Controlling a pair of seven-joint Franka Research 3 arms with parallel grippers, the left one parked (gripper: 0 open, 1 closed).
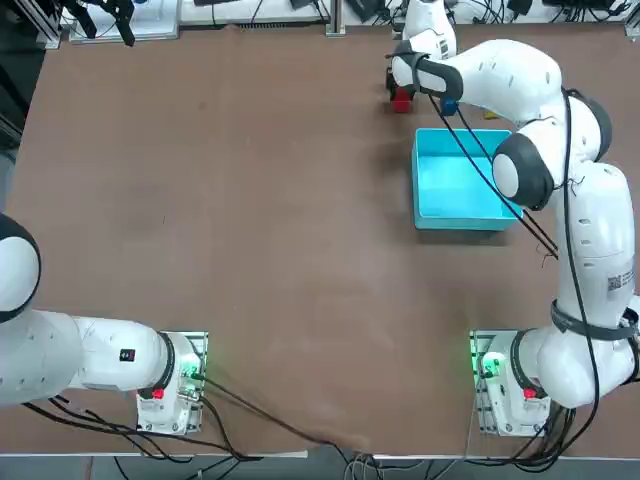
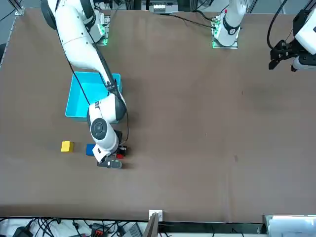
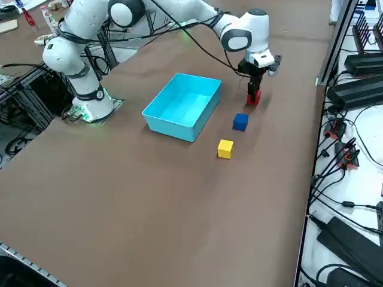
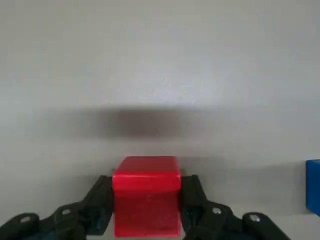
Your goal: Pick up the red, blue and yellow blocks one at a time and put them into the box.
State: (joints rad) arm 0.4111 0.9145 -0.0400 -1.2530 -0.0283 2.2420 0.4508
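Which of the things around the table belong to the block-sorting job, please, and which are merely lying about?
Belonging to the job:
red block, clamped in the right gripper
blue block
yellow block
box, nothing in it

Lying about:
cables beside the table

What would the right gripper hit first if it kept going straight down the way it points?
Likely the table: the right gripper points down, jaws shut on the red block, which appears to sit on it.
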